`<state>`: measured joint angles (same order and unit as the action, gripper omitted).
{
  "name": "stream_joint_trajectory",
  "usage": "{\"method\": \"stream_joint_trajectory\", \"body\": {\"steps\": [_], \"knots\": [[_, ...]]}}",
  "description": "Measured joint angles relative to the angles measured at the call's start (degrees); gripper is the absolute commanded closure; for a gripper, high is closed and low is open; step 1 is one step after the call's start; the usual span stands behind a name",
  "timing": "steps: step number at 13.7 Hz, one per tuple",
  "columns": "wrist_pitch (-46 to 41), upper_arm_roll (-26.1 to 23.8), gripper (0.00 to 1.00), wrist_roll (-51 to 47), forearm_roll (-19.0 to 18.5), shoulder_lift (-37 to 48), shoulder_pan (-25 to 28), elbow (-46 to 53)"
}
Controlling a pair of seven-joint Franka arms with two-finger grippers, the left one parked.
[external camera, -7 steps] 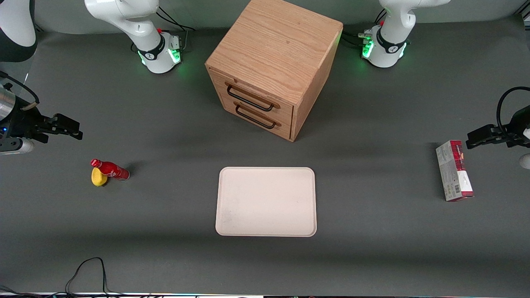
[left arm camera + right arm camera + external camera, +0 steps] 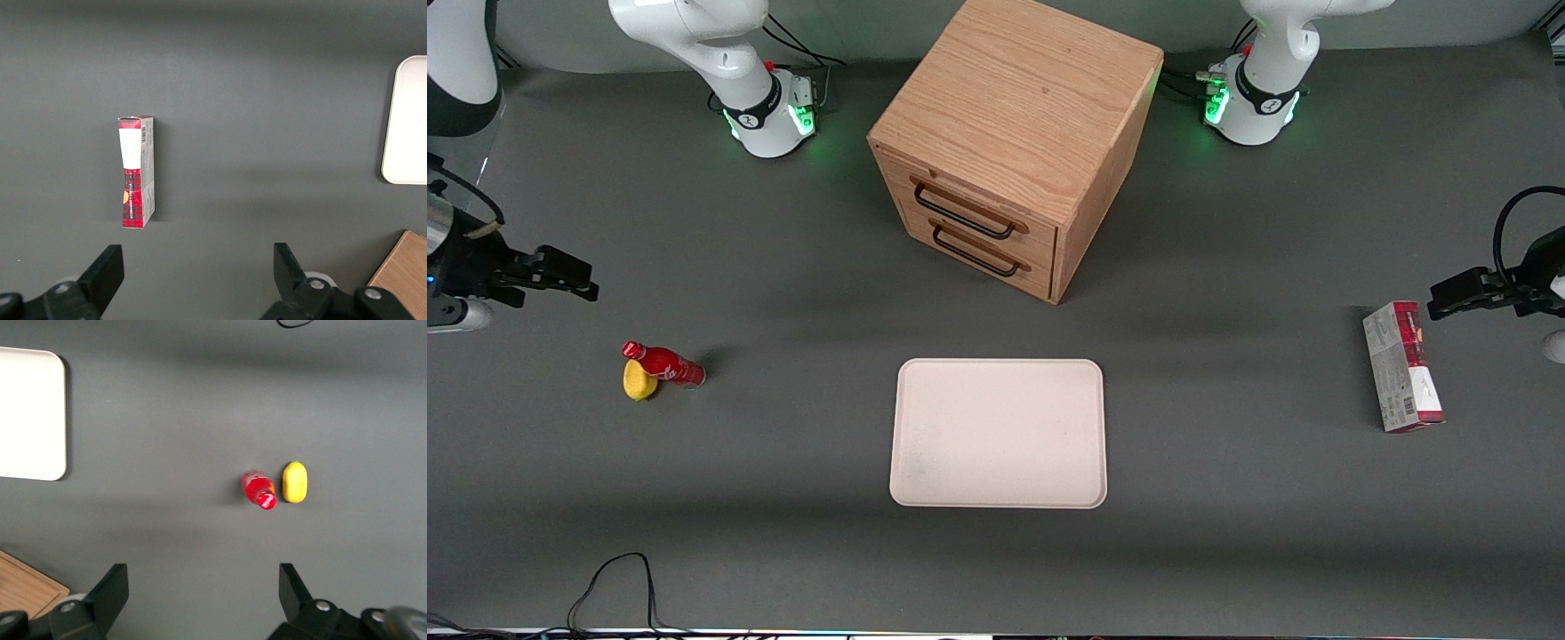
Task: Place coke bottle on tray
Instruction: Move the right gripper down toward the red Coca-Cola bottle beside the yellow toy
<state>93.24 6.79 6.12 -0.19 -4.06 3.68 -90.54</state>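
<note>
The coke bottle (image 2: 663, 364), small and red with a red cap, stands on the grey table toward the working arm's end, touching a small yellow lemon-like object (image 2: 638, 380). It also shows in the right wrist view (image 2: 259, 489). The cream-white tray (image 2: 998, 433) lies flat mid-table, nearer the front camera than the wooden cabinet; its corner shows in the right wrist view (image 2: 32, 413). My right gripper (image 2: 578, 277) hovers high above the table, farther from the front camera than the bottle, open and empty (image 2: 203, 583).
A wooden two-drawer cabinet (image 2: 1009, 147) stands mid-table, both drawers shut. A red-and-grey carton (image 2: 1402, 366) lies toward the parked arm's end. A black cable (image 2: 614, 582) loops at the table's front edge.
My right gripper has shifted slightly outward, away from the table's middle. Nothing else has moved.
</note>
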Motion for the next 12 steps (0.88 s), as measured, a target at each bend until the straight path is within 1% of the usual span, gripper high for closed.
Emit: {"method": "stream_joint_trajectory", "body": {"steps": [3,5,8,12], "knots": [[0.0,4.6,0.0,7.1,-0.1,-0.4,-1.7,-0.1],[0.0,6.7,0.0,9.6,0.0,-0.4,-2.1,-0.3],[0.5,6.8,0.0,9.7,0.0,0.7,-1.5,-2.9],[8.3,6.8,0.0,9.7,0.0,4.4,-1.1,-12.8]]}}
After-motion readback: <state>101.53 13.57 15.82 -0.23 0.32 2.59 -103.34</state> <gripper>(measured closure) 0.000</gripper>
